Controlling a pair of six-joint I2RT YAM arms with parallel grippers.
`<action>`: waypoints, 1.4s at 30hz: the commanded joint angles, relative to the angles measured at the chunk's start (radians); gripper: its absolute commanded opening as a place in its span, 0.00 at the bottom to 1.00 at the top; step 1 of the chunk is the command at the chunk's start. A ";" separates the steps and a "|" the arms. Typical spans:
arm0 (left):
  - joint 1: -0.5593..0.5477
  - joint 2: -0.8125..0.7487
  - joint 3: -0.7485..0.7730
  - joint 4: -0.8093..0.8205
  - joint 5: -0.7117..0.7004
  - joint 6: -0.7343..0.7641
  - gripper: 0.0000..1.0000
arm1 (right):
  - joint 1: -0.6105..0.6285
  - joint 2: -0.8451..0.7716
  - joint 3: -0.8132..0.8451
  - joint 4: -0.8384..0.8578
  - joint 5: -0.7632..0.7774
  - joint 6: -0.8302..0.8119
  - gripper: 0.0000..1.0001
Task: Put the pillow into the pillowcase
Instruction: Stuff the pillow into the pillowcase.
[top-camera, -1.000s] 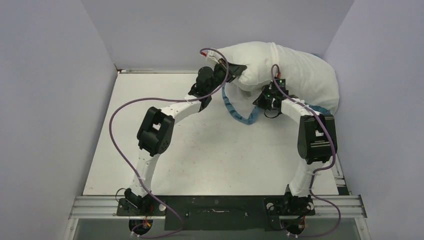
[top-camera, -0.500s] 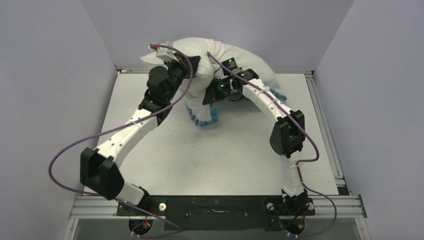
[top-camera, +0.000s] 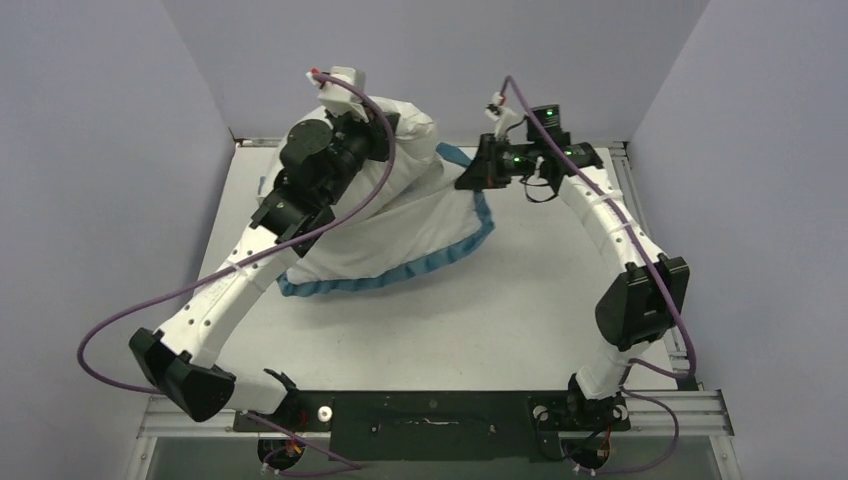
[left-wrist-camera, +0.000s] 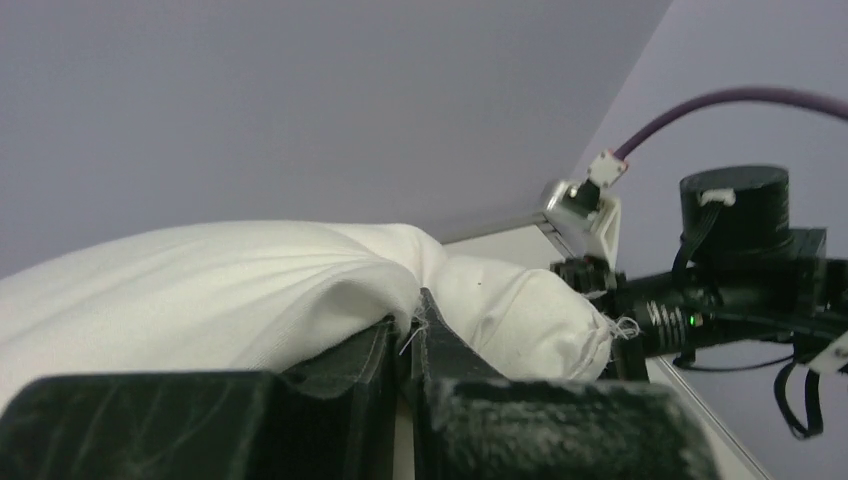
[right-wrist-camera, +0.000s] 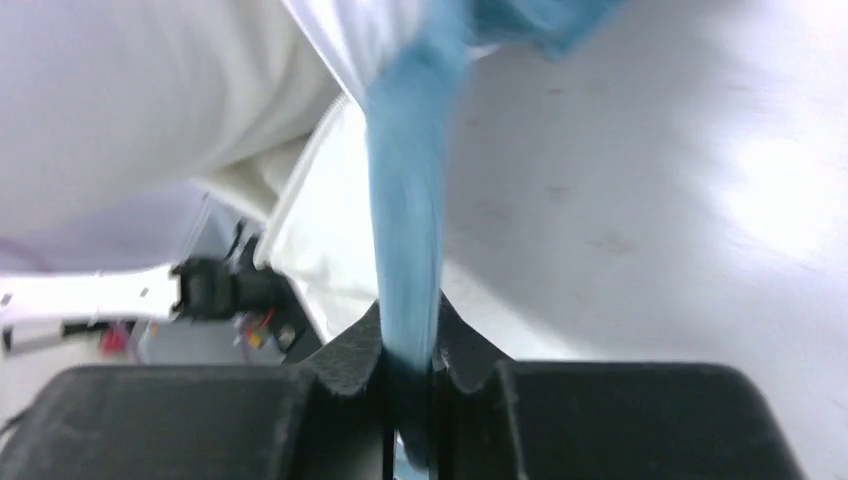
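Pale lavender walls (top-camera: 100, 150) close in a white worktop (top-camera: 520, 300), and the work hangs over its far side, left of centre. The large plump white pillow (top-camera: 412, 115) shows only as a swelling at the top of the bundle. Below it the thin limp pillowcase (top-camera: 400, 225) falls as a broad sheet, white inner face outward. Its blue ruffled edge (right-wrist-camera: 405, 200) is drawn out in a long line down the right side and along the bottom. Both cloths are white, so we cannot tell where cushion ends and cover begins, nor whether the lower edge touches the worktop.

A second ago this was a bunched lump in the far right corner, with the ruffle dangling in a short loop. Both claws have since carried it leftward and the cloth has opened out flat.

The left claw (left-wrist-camera: 412, 318) is closed tight on a fold of white cloth at the top. We take that fold for the cover, though it could be the cushion's own fabric. The right claw (right-wrist-camera: 408, 335) is closed just as tight on the blue ruffle, set apart from the left, so the upper edge stretches between them.

We judge this a shake-down: hung this way, the pillow can sink deeper into the pillowcase. Most of it seems to be inside already, so settling it and laying it down likely remain.
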 joint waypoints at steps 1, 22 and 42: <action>0.000 0.119 0.011 -0.031 0.070 -0.075 0.00 | -0.156 -0.002 -0.079 0.053 0.136 0.047 0.13; 0.022 0.379 0.154 0.118 0.038 -0.304 0.00 | -0.035 0.170 -0.373 0.634 0.140 0.669 0.64; 0.062 0.361 0.169 0.166 0.023 -0.355 0.00 | 0.010 0.402 -0.215 1.078 0.188 0.956 0.80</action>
